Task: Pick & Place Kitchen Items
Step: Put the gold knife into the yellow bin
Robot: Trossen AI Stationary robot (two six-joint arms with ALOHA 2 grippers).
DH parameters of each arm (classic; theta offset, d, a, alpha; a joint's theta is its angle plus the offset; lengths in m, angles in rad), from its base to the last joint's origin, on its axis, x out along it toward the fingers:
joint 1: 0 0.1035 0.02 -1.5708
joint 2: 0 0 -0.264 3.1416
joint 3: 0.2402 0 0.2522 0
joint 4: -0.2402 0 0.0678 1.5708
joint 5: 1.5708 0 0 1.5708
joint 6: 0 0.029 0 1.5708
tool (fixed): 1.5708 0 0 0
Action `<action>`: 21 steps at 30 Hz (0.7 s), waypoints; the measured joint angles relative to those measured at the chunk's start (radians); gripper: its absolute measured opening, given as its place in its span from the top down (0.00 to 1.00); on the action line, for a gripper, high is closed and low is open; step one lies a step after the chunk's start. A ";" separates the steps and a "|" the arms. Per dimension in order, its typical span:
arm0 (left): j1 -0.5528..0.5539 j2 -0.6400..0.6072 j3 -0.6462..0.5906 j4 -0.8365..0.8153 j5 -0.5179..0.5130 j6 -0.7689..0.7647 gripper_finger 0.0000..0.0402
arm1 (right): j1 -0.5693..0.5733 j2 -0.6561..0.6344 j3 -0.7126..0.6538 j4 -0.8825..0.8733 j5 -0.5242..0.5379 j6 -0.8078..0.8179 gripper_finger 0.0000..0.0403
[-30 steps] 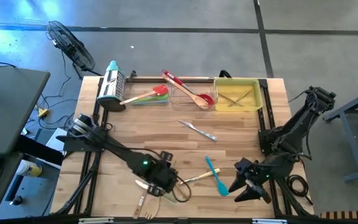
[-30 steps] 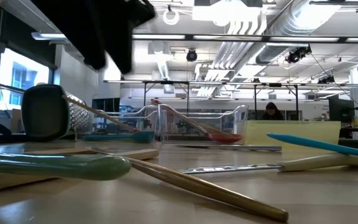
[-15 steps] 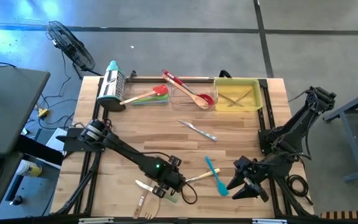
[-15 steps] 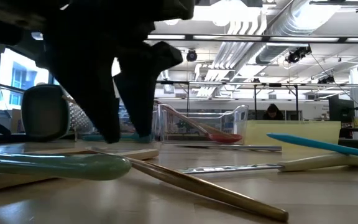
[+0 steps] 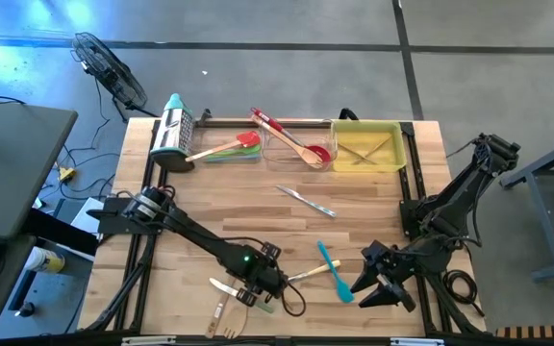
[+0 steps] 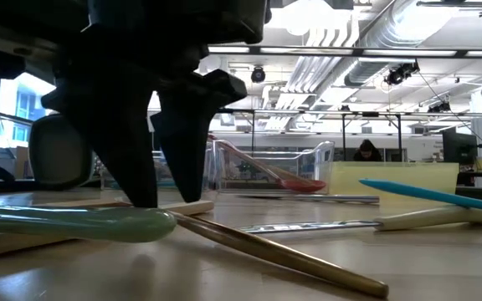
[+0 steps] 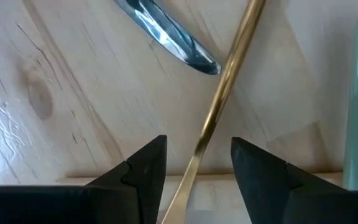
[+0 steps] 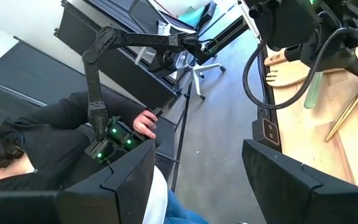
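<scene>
My left hand (image 7: 194, 163) has come lower than half a second ago, its fingers (image 6: 132, 142) now reaching the tabletop (image 5: 258, 197) in the low view instead of hanging just above it, spread apart on either side of the thin golden handle (image 7: 219, 102) and not closed on it. In the high view it sits at the lower middle of the frame, much where it was then, and it covers most of the handle there. Just past my fingertips a metal knife blade (image 7: 169, 34) lies beside the handle, and a pale green knife handle lies at the lower left of the low view. A blue spatula (image 5: 333, 271) lies to the right, near my right hand (image 5: 381, 288), which waits at the lower right with fingers apart. A small knife (image 5: 306, 201) lies mid-frame. More utensils rest at the top, in the clear tray (image 5: 275, 150) and yellow tray (image 5: 400, 146); which they are is hard to make out.
</scene>
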 joint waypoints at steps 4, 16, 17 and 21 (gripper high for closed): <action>0.000 0.020 0.000 -0.001 0.002 0.000 0.57 | 0.000 0.000 0.000 0.000 0.000 0.000 0.42; 0.001 0.048 0.004 -0.004 0.024 0.000 0.59 | 0.000 0.000 0.000 -0.001 0.000 0.000 0.42; 0.001 0.048 0.003 -0.003 0.029 0.000 0.60 | 0.000 0.000 0.000 0.000 0.000 0.000 0.42; 0.001 0.049 0.002 -0.002 0.050 -0.002 0.72 | 0.000 0.000 0.000 -0.001 0.000 -0.001 0.42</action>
